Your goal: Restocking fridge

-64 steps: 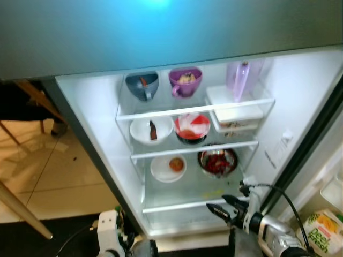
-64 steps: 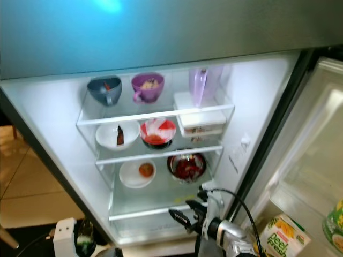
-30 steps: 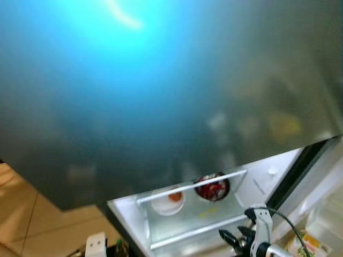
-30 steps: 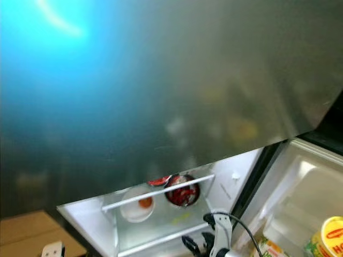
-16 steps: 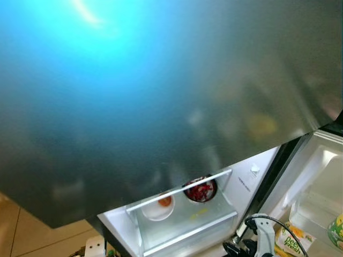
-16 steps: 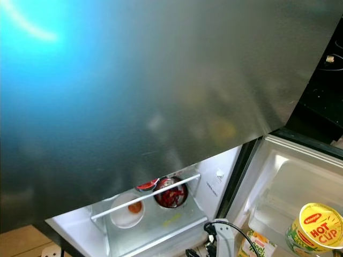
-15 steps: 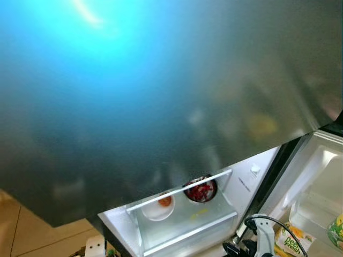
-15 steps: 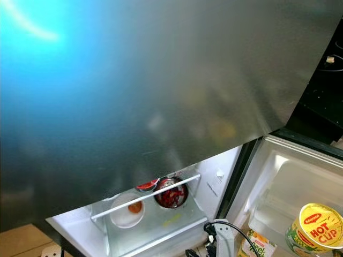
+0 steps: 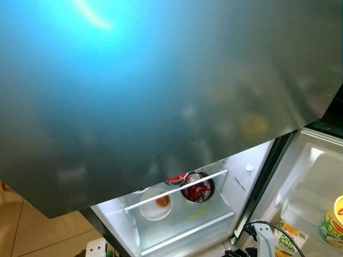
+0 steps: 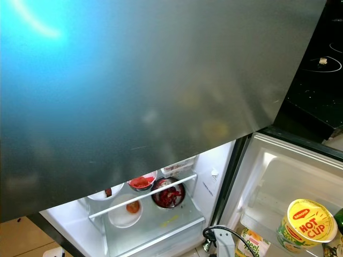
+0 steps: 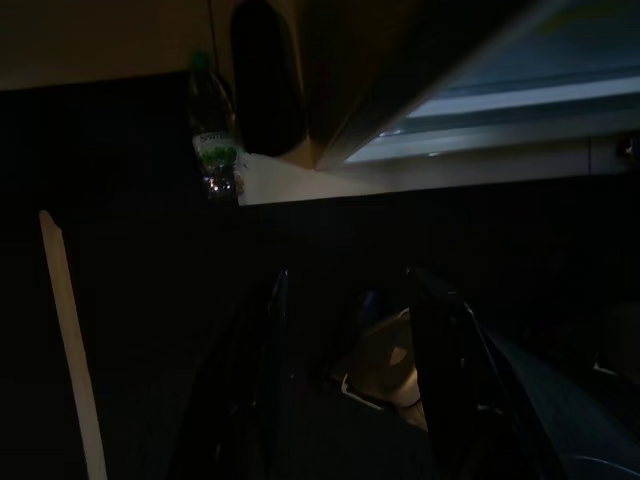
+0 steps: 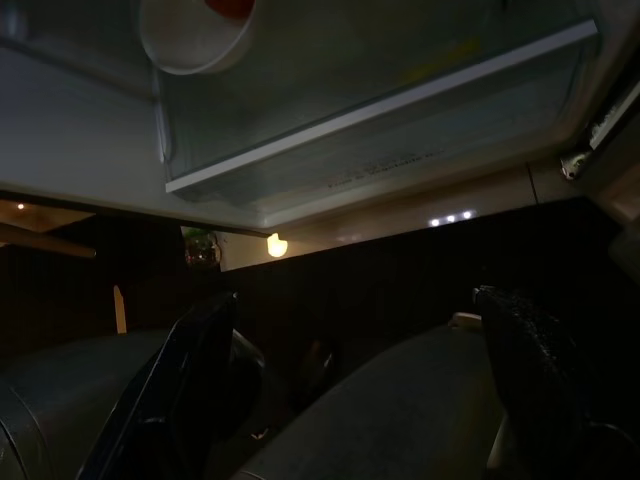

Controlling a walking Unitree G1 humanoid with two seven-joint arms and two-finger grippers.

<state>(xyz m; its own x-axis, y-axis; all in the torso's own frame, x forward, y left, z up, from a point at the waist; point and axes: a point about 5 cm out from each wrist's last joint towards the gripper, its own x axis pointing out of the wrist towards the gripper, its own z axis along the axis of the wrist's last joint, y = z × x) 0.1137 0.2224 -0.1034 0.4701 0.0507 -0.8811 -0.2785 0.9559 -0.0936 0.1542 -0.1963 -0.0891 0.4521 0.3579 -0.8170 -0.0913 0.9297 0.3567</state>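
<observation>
The closed upper door (image 9: pixel 161 85) of the fridge (image 10: pixel 222 176), grey steel with a blue glare at its upper left, takes up most of both eye views. Below it the lower compartment stands open and lit. On the shelf (image 10: pixel 144 195) behind a white rail sit, from left to right, a white bowl (image 10: pixel 125 210) holding something orange and a dark bowl (image 10: pixel 168 195) of red food just beside the white one; a red-and-white bowl sits on the shelf above. A white box (image 10: pixel 177 167) is partly visible above and behind these. To the right, the open lower door (image 10: pixel 300 176) carries a yellow cup (image 10: pixel 306 222) labelled HOT CUP in its rack, with a green-and-white carton (image 10: pixel 247 243) lower down, nearer the hinge. Left gripper (image 11: pixel 350 380): very dark wrist view, fingers stand apart with nothing between them; a plastic bottle (image 11: pixel 213 140) with a green label is beyond. Right gripper (image 12: pixel 355 390): fingers spread wide, empty, below the front edge of the lowest shelf; the white bowl shows above on the shelf. The right arm (image 9: pixel 262 241), with a black cable, is at the bottom edge, near the fridge's hinge side.
</observation>
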